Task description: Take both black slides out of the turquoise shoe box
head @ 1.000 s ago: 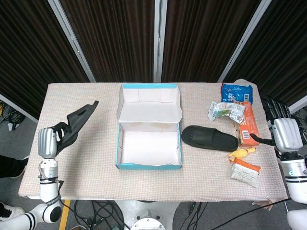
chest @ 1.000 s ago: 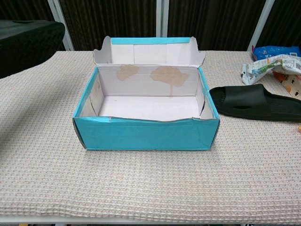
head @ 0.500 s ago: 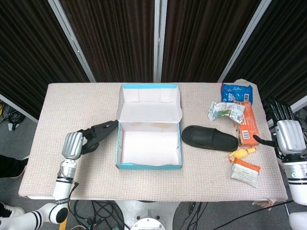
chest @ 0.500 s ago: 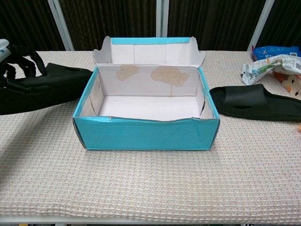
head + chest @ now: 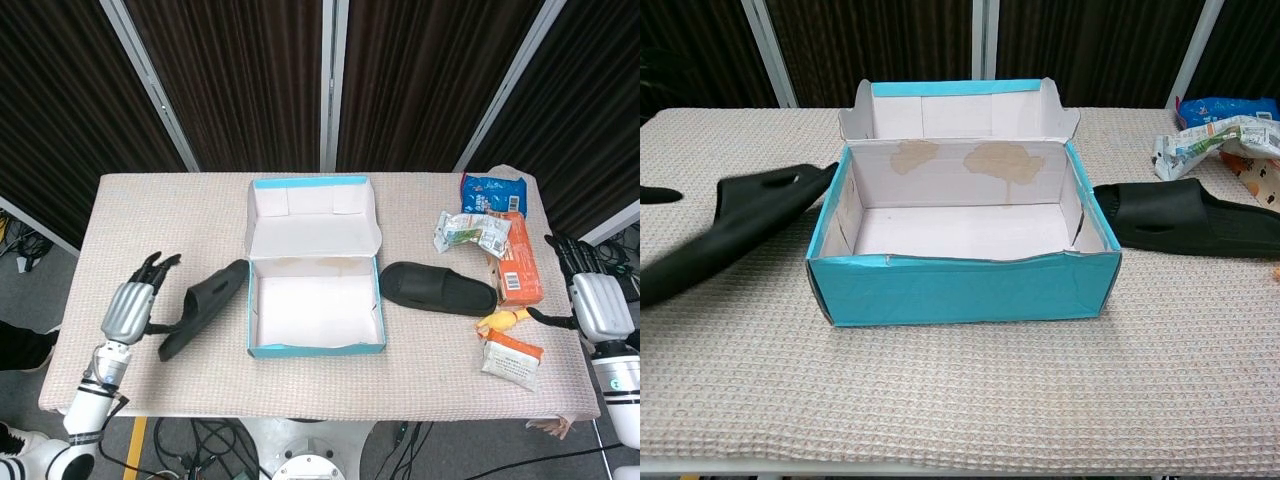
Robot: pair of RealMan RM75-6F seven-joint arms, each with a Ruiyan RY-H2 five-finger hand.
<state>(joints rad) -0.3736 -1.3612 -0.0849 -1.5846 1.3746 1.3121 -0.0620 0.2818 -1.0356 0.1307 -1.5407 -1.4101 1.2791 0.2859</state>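
The turquoise shoe box (image 5: 372, 325) (image 5: 960, 290) stands open in the middle of the table with a bare white inside. One black slide (image 5: 203, 308) (image 5: 735, 228) is still coming down, tilted, against the box's left wall. The other black slide (image 5: 437, 287) (image 5: 1185, 218) lies just right of the box. My left hand (image 5: 130, 306) is open, fingers spread, a little left of the left slide and apart from it; a dark fingertip (image 5: 660, 194) shows at the left edge of the chest view. My right hand (image 5: 588, 295) hangs open beyond the table's right edge.
Snack packets lie at the right end: a blue bag (image 5: 492, 190), an orange box (image 5: 518, 257), a pale wrapper (image 5: 468, 231) and a small orange-and-white pack (image 5: 512, 359). The box's lid (image 5: 312, 195) stands up at the back. Dark curtains hang behind the table.
My left hand has let go of the slide beside the box, drawing back to the left with fingers spread. The box has shifted slightly right. The right hand barely moved.
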